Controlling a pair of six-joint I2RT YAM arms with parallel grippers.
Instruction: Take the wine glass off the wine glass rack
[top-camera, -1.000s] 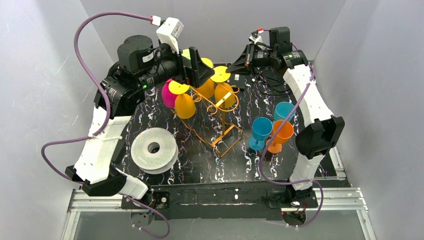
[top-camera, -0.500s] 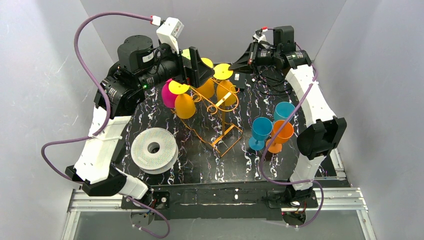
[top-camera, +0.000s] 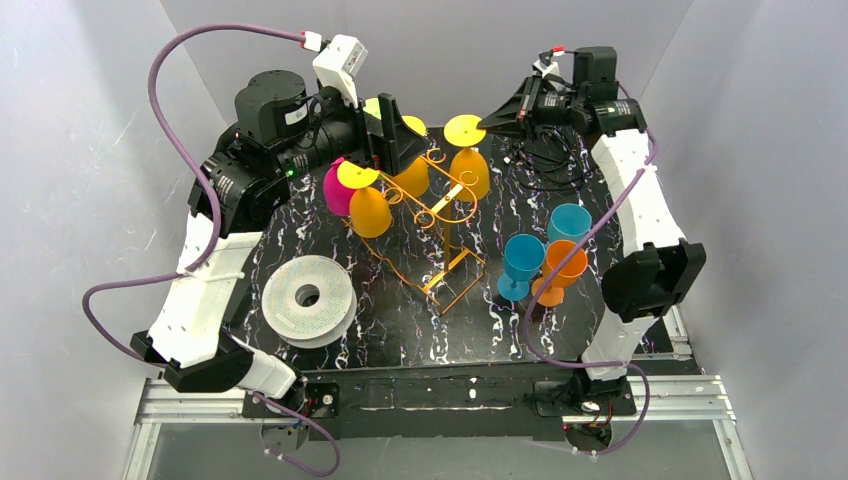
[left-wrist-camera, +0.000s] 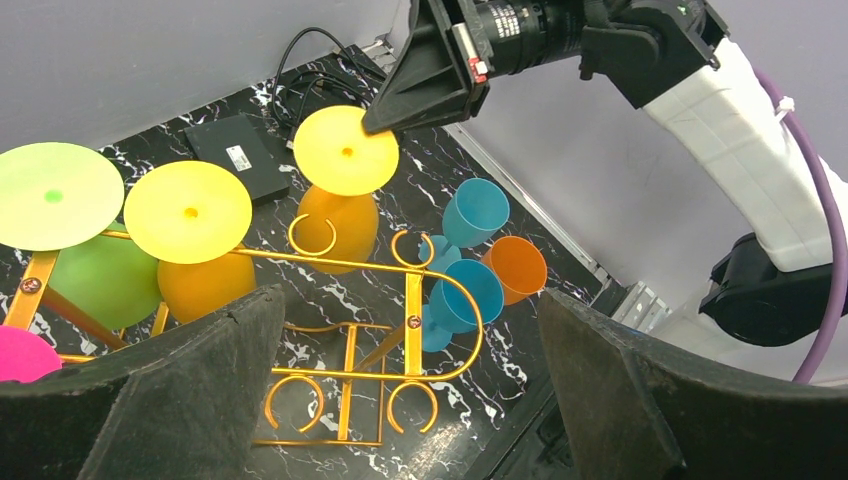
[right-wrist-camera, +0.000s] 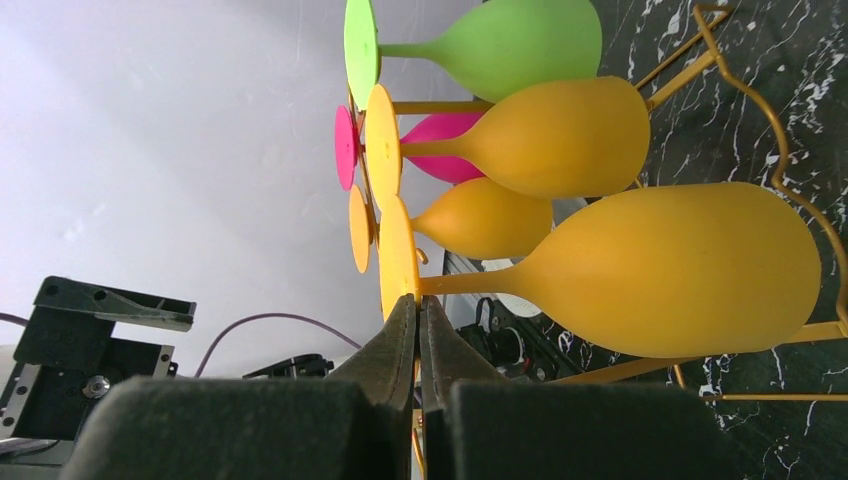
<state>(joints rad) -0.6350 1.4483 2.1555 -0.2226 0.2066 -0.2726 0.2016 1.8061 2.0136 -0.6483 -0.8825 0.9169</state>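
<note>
The orange-gold wire wine glass rack stands mid-table. Several coloured glasses hang upside down from it. My right gripper is shut on the rim of the round foot of a yellow wine glass. It holds the glass upside down just past the rack's far right loops. The right wrist view shows my right gripper pinching the foot, with the bowl beyond. My left gripper is open and empty above the rack's top bars. The held glass shows beyond the bars.
Two teal glasses and an orange one stand upright right of the rack. A white filament spool lies at front left. A black box and cables lie at the back. Grey walls close in on three sides.
My right gripper has drawn back to the right and up, taking the yellow glass by its foot away from the rack's loop. The left arm has not moved.
</note>
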